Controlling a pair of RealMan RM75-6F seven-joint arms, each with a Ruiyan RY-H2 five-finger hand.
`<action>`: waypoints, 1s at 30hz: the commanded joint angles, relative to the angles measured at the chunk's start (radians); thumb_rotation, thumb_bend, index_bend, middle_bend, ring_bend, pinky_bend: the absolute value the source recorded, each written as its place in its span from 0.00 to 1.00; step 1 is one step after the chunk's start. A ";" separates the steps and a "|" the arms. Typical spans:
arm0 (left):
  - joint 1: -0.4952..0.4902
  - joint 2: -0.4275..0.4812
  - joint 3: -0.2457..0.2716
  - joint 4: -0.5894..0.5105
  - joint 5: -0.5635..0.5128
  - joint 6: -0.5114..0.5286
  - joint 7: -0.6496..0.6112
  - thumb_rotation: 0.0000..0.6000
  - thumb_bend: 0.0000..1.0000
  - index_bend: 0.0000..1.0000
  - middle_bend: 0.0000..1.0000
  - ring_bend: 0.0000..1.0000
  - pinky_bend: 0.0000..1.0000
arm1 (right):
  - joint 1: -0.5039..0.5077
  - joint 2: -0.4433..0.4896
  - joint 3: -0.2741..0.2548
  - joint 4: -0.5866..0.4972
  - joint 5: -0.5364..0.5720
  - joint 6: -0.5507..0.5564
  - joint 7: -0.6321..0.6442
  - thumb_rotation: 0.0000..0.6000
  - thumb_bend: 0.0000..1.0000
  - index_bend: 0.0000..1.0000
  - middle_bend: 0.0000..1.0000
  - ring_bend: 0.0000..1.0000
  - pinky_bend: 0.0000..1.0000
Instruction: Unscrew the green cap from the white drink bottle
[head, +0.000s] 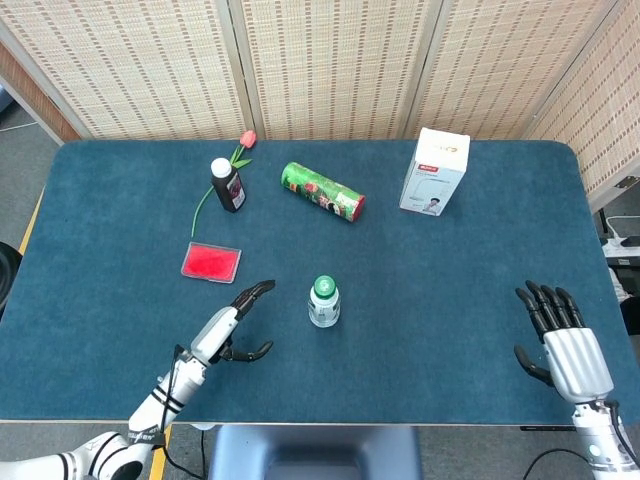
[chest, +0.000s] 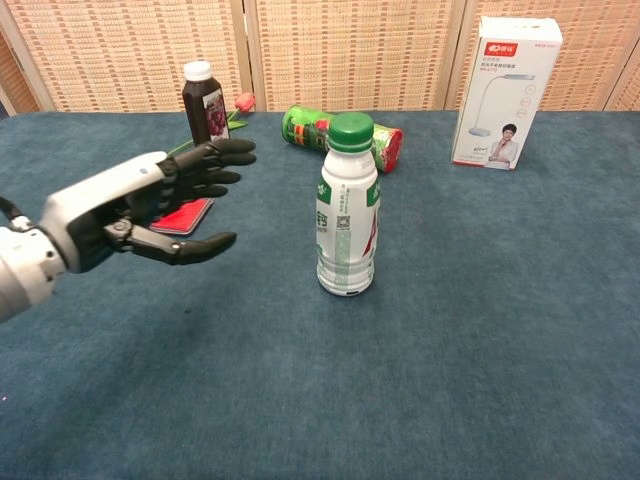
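Starting with the tabletop (head: 100, 200): blue cloth, things spread over the far half. White box (head: 434, 172) upright far right, green can (head: 322, 191) lying on its side, dark bottle (head: 228, 185) standing by a flower (head: 240, 148), red tray (head: 211, 262) flat nearer me.

White drink bottle (chest: 347, 220) stands upright near the middle, alone, green cap (chest: 351, 131) on and untouched.

My left hand (chest: 150, 205) hovers just beside the bottle on its left, fingers spread wide, thumb below, holding nothing, not touching. My right hand (head: 560, 345) sits near the tabletop's right edge, well apart, fingers apart, empty.

I judge this the approach step: nothing gripped. Next, left hand should wrap the bottle body to steady it; right hand must cross over and pinch the cap from above.
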 joint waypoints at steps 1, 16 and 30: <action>-0.028 -0.030 -0.016 0.026 -0.030 -0.034 -0.011 1.00 0.36 0.00 0.00 0.00 0.04 | 0.003 0.003 -0.003 -0.002 0.002 -0.014 0.002 1.00 0.25 0.00 0.00 0.00 0.00; -0.125 -0.143 -0.090 0.119 -0.146 -0.132 -0.048 1.00 0.34 0.00 0.00 0.00 0.05 | 0.008 0.025 0.003 -0.009 0.023 -0.035 0.027 1.00 0.25 0.00 0.00 0.00 0.00; -0.199 -0.216 -0.137 0.161 -0.192 -0.203 -0.135 1.00 0.34 0.00 0.00 0.00 0.05 | 0.012 0.038 -0.001 -0.014 0.029 -0.057 0.050 1.00 0.25 0.00 0.00 0.00 0.00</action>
